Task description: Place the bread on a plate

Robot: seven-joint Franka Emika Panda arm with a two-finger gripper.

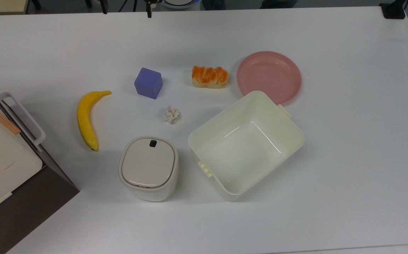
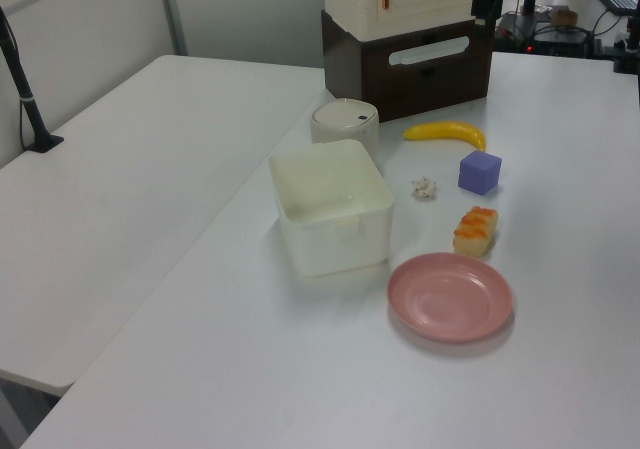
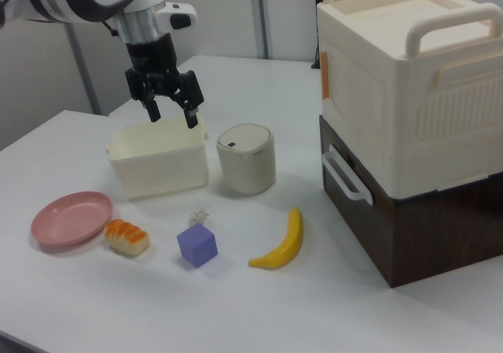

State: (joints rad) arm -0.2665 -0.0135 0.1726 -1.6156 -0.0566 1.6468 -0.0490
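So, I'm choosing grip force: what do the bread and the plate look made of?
The bread looks like soft foam or a toy: glossy orange-brown segmented top, matte cream sides; real bread can't be excluded. The plate looks like hard pink plastic: smooth uniform colour, moulded rings, raised rim.

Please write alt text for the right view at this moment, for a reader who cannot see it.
A robot arm's open gripper hangs above a white table, holding nothing; below lie a bread loaf beside an empty pink plate. Nearby are a purple cube, banana, cream tub and lidded bin.
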